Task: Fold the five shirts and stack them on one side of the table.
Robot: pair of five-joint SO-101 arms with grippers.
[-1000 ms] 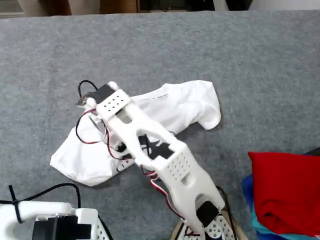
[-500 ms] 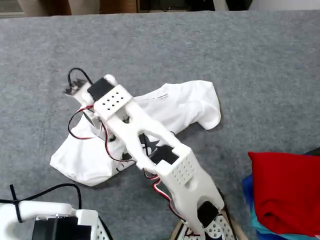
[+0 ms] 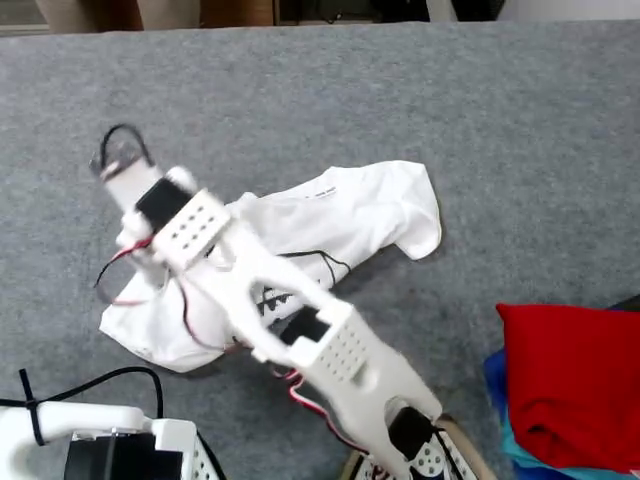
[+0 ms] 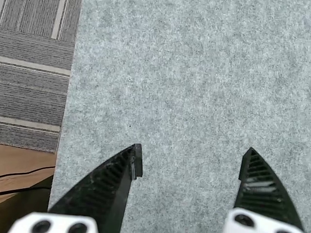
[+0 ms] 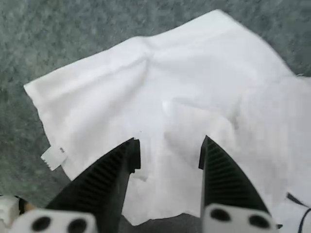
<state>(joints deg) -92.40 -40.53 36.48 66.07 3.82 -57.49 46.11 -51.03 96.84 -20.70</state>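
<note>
A crumpled white shirt (image 3: 345, 215) lies spread near the middle of the grey table, with a dark print partly showing. The right arm (image 3: 250, 290) stretches from the front edge over the shirt's left part. Its gripper (image 5: 169, 145) hangs open just above the white shirt (image 5: 184, 82), with nothing between its fingers. A small tag (image 5: 53, 156) sticks out at the cloth's edge. My left gripper (image 4: 194, 150) is open over bare grey felt beside the table's edge. Folded shirts are stacked at the right, a red one (image 3: 570, 380) on top.
Blue and teal folded cloth (image 3: 505, 420) peeks from under the red shirt. The left arm's white base (image 3: 100, 440) sits at the front left corner. Striped floor (image 4: 34, 73) lies beyond the table edge. Bare grey felt (image 3: 400, 90) covers the far half.
The right arm has swung left across the white shirt, its wrist moving from the shirt's upper middle to its left end. The shirt and the stack have stayed put.
</note>
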